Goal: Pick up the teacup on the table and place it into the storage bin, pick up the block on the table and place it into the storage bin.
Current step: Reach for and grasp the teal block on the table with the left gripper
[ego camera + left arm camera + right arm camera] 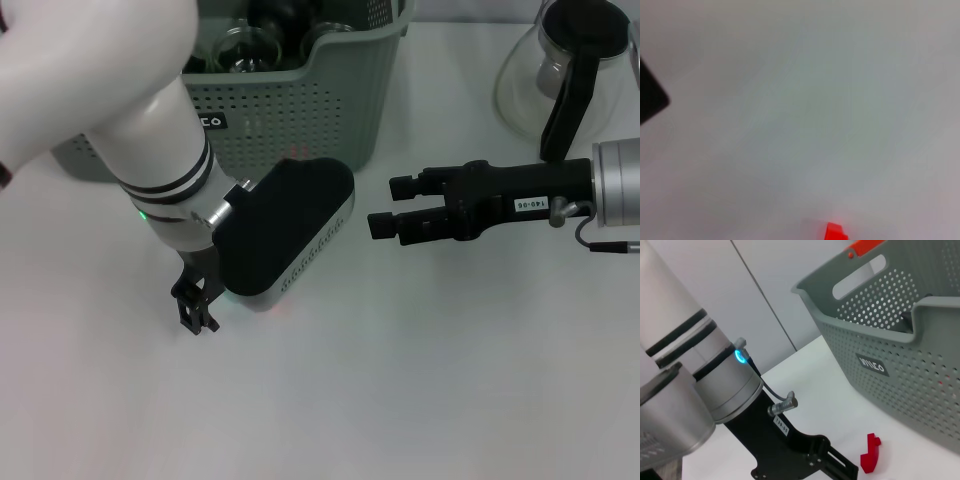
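Note:
The grey-green storage bin stands at the back of the white table, also seen in the right wrist view. Clear glassware lies inside it, including what looks like the teacup. The small red block sits on the table close to the bin's front wall, right beside the left arm's black hand. It also shows at the edge of the left wrist view. In the head view the left wrist hides it. My left gripper points down just above the table. My right gripper hovers open and empty at centre right.
A glass carafe with a black handle stands at the back right, behind the right arm. Something orange shows beyond the bin's far rim. Bare white table lies in front of both grippers.

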